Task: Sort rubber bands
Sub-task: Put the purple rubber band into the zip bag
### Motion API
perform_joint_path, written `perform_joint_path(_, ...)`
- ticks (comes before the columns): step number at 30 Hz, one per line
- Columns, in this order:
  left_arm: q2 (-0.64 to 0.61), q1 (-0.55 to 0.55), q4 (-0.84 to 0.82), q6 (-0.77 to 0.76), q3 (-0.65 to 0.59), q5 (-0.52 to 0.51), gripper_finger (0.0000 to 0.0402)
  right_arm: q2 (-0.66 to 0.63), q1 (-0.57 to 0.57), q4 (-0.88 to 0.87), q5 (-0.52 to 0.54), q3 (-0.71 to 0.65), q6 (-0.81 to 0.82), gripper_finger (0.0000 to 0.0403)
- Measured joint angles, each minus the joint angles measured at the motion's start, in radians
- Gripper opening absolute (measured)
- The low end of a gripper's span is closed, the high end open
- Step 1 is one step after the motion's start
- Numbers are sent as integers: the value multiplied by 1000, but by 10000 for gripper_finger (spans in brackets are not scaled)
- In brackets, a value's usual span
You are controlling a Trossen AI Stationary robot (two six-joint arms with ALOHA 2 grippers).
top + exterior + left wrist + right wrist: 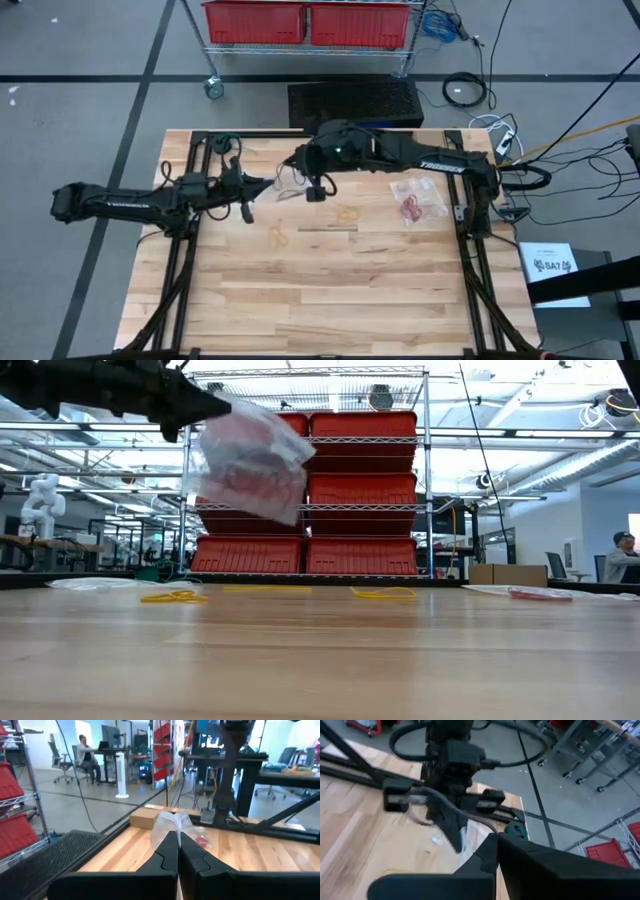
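Partly sorted, it seems: red rubber bands (410, 208) lie in a clear bag (418, 197) at the right, tan bands (279, 235) are loose mid-table. Both arms meet above the far middle, left gripper (268, 185) pinched shut on a lifted bag (252, 465), right gripper on a rubber band

Bag held up by the left pincer, over the bench's far half.

Left pincer (268, 184) and right pincer (298, 160) meet at a bag (250, 465) above the bench (330, 290); rubber bands (279, 235) lie nearer; another bag (416, 196) lies right.
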Motion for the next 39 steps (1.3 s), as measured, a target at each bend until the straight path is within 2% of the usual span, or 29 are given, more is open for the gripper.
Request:
perform_joint_path(14,10,1,29,3,0,0,0,102,-19,-13,3,-2,24,0)
perform_joint_path(22,3,1,32,25,-1,0,0,110,-40,-157,3,-1,83,0)
perform_joint_path(26,-3,1,31,27,-1,0,0,120,-53,-176,-7,-30,94,0)
perform_joint_path(32,-3,1,32,11,-1,5,0,120,-75,-150,-177,-79,109,0)
perform_joint_path(36,-3,1,32,-1,-1,29,0,120,-79,-125,-237,-84,113,0)
perform_joint_path(39,1,1,33,-22,-2,45,0,120,-79,-90,-238,-84,115,0)
